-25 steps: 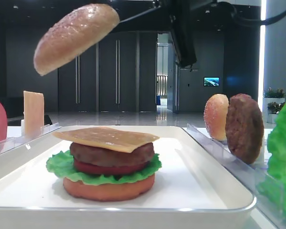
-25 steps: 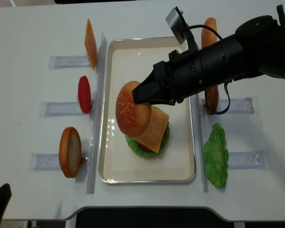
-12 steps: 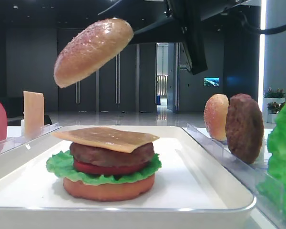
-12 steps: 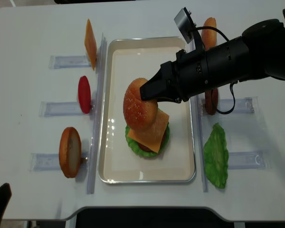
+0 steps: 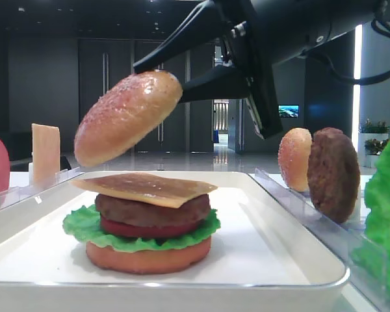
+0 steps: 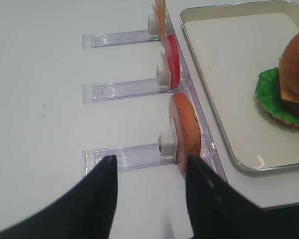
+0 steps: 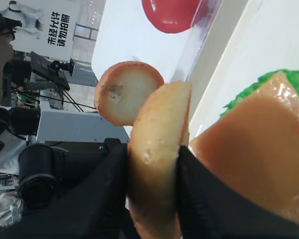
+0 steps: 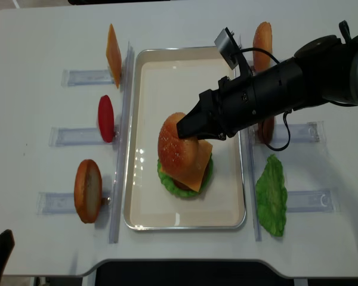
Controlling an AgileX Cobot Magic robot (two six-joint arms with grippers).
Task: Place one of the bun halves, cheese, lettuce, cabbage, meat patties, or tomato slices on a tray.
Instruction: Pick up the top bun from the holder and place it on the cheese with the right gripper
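Observation:
My right gripper (image 8: 188, 126) is shut on the speckled bun top (image 8: 173, 143), its black fingers (image 7: 112, 184) pinching the rim. The tilted bun top (image 5: 127, 117) hangs just above the left side of a stack on the white tray (image 8: 185, 59). From the top, the stack is a cheese slice (image 5: 146, 187), meat patty (image 5: 153, 211), tomato (image 5: 149, 229), lettuce (image 5: 78, 224) and bottom bun (image 5: 149, 255). Off the tray's front left corner, my left gripper (image 6: 149, 162) stands open over bare table, holding nothing.
Clear racks flank the tray. The left racks hold a cheese slice (image 8: 113, 46), a tomato slice (image 8: 105, 118) and a bun half (image 8: 88, 190). The right racks hold a bun half (image 8: 262, 39), a meat patty (image 5: 333, 174) and a lettuce leaf (image 8: 271, 193).
The right gripper has carried the bun top down and to the right, from high over the tray's left side to just above the stack. The left gripper has not moved.

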